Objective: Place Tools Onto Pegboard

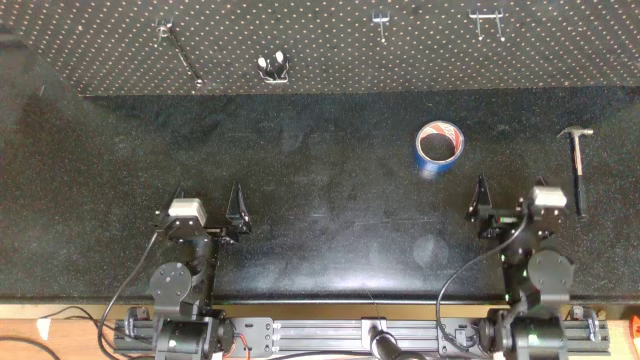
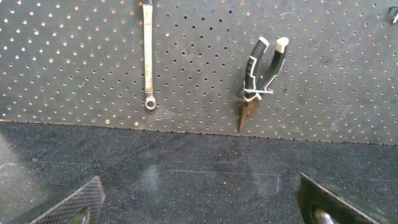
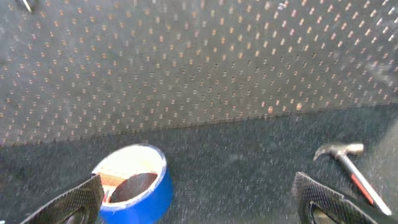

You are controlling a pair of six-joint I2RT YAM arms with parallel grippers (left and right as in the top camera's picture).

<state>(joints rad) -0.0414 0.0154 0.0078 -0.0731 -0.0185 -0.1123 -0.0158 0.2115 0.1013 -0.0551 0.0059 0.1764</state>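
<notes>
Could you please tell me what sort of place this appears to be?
Probably a workshop tool bench: a dark perforated pegboard stands behind a black worktop, with a silver metal wrench and black-and-white-handled pliers hanging on the board.

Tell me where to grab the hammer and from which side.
Probably the handle, just below the head, coming from above with the right gripper, which is open and nearest. The hammer lies flat on the table, head toward the pegboard. Its slim handle is clear on both sides, so the fingers can straddle it.
</notes>
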